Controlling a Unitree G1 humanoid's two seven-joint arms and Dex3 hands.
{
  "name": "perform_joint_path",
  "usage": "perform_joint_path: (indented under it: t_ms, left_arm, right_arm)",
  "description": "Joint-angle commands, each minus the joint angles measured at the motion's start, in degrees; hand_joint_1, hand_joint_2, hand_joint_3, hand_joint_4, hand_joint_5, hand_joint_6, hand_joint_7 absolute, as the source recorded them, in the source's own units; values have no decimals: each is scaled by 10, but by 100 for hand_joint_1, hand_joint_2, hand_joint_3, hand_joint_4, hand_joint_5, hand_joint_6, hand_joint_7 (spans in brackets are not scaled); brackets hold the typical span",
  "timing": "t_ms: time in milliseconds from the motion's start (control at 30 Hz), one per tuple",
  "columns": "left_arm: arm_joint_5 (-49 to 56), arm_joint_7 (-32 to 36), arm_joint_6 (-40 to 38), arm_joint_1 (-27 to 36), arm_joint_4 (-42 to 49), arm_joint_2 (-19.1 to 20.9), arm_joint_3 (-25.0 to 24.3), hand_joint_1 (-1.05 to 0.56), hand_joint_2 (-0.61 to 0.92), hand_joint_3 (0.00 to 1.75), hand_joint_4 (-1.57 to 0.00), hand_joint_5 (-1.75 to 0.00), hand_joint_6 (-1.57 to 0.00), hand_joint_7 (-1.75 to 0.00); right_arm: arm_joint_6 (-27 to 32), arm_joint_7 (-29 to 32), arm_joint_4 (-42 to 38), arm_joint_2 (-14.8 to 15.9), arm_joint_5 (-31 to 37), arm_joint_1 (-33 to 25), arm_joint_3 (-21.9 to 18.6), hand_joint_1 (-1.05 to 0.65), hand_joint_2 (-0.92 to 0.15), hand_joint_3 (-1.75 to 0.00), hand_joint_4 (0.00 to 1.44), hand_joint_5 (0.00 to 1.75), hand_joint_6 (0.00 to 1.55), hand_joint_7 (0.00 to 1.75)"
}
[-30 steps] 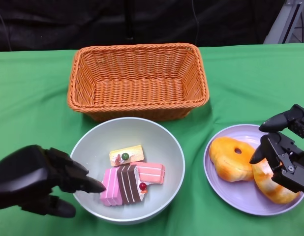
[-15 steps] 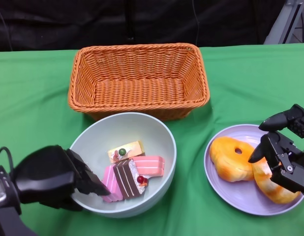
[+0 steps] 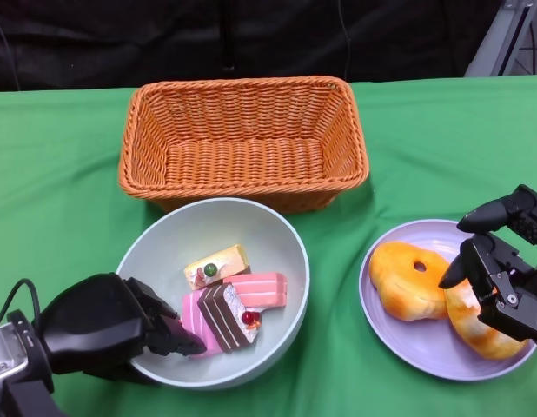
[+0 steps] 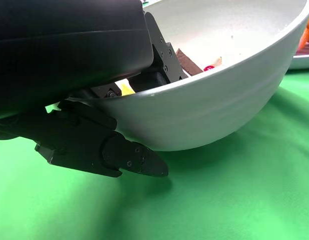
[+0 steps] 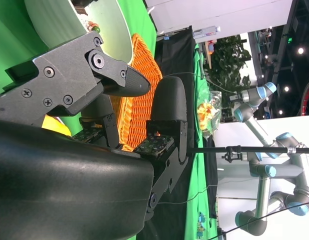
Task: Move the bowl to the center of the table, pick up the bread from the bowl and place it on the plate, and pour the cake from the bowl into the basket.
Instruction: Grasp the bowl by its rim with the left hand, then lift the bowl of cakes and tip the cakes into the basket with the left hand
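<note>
The left hand [image 3: 103, 328] straddled the near-left rim of the smooth, rigid pale grey bowl [image 3: 251, 234] before the woven orange basket [image 3: 242, 139], probably slippery, its loose cake slices [image 3: 225, 304] apt to slide.

Left robot hand [image 3: 108, 328]: rounded glossy black shell, angular black fingers with small screws, silver forearm [image 3: 6, 360] with thin black cable. Right robot hand [image 3: 501, 265]: matte black blocky links, round screw heads, small green circuit boards on inner finger pads.

Bowl [image 3: 164, 252] in front of basket [image 3: 242, 143], left of plate [image 3: 416, 347]
</note>
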State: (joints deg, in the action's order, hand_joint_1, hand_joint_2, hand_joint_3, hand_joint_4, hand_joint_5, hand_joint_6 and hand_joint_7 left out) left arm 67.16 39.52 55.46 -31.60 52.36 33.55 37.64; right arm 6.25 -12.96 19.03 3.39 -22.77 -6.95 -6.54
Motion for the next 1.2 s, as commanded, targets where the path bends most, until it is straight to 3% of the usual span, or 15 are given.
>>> perform_joint_path:
  t_ms: [33,100,133,167,200,267,500,600,1033,1100,1200]
  left_arm:
    - [-1,4,-10,-6,13,5,18,-35,92,9,-92,-1,-90,-2]
    - [-13,44,4,0,23,0,18,-35,92,9,-92,-1,-90,-1]
    - [-21,74,16,5,31,-5,15,-28,92,11,-91,-64,-97,-30]
    - [-31,98,31,9,38,-8,11,-23,92,15,-80,-121,-92,-66]
    - [-43,112,46,12,43,-10,7,-21,92,24,-76,-142,-87,-86]
    - [-59,119,67,13,46,-9,3,-18,92,38,-72,-159,-78,-113]
    - [-135,95,137,26,43,-5,-37,-14,89,49,-74,-165,-79,-118]
    - [-147,84,145,30,40,-5,-48,-13,85,59,-74,-167,-79,-118]
    - [-177,50,163,41,18,-4,-86,-13,81,66,-74,-167,-79,-119]
    - [-270,0,200,39,-15,4,-116,-13,63,100,-73,-171,-79,-116]
    - [-387,-96,212,38,-48,8,-121,-12,57,110,-72,-174,-79,-113]
  right_arm:
    - [-5,-1,0,7,0,0,-10,-17,-59,-96,60,158,58,128]
    - [-6,-3,-2,6,0,0,-9,-17,-59,-96,60,158,58,128]
    - [-6,-3,-3,5,0,0,-9,-17,-59,-96,60,158,57,127]
    - [-5,-3,-3,4,-1,-1,-9,-17,-59,-95,60,158,57,128]
    - [-4,-2,-3,3,-1,-1,-9,-16,-59,-95,60,158,57,128]
    - [-3,1,-2,2,1,-2,-8,-16,-60,-95,60,157,57,127]
    - [4,11,1,-2,8,-2,-3,-17,-61,-90,61,155,58,127]
    - [4,14,1,-2,7,-2,-2,-16,-62,-89,61,154,58,126]
    - [1,15,0,-3,7,-3,-1,-16,-63,-87,61,153,58,126]
    - [0,18,0,-8,8,-6,1,-17,-65,-85,62,153,57,126]
    - [3,22,0,-10,12,-7,5,-17,-67,-82,62,153,58,126]
